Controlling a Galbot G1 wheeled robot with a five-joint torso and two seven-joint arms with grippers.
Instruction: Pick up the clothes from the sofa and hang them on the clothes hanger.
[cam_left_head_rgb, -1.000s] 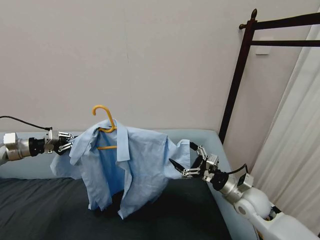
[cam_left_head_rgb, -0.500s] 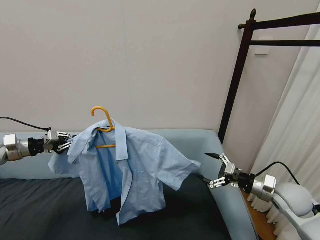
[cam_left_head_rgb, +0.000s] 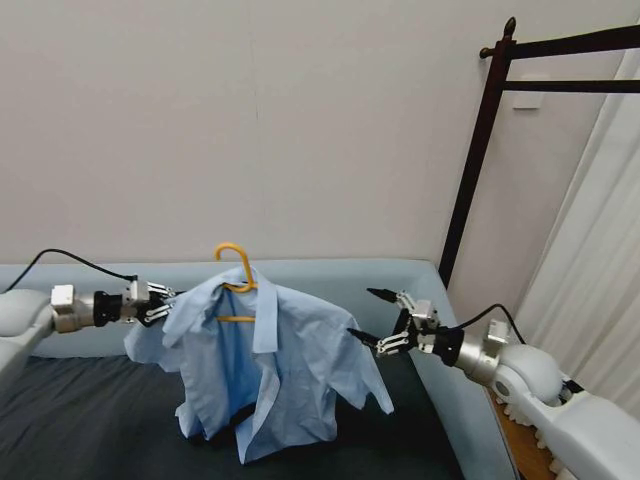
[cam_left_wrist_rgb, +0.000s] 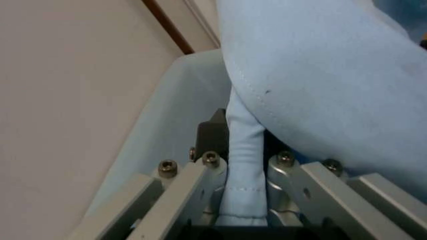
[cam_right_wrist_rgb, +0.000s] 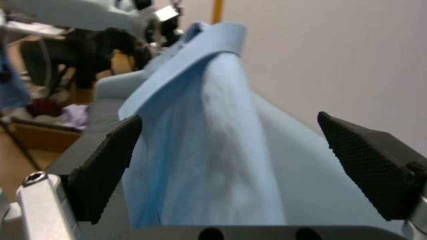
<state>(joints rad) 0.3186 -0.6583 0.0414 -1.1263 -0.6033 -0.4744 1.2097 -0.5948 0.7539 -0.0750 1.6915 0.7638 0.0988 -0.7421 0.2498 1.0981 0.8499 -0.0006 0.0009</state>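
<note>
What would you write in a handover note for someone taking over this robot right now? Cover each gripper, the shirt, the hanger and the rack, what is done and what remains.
The left gripper is shut on the edge of the blue shirt, holding it up on the robot's left.
The right gripper is open beside the shirt's other sleeve and grips nothing.
The shirt is on the yellow hanger, held up over the sofa.
Done: the shirt is lifted and on its hanger.
Left to do: carry it to the dark wooden rack on the right and hook the hanger over a bar.
</note>
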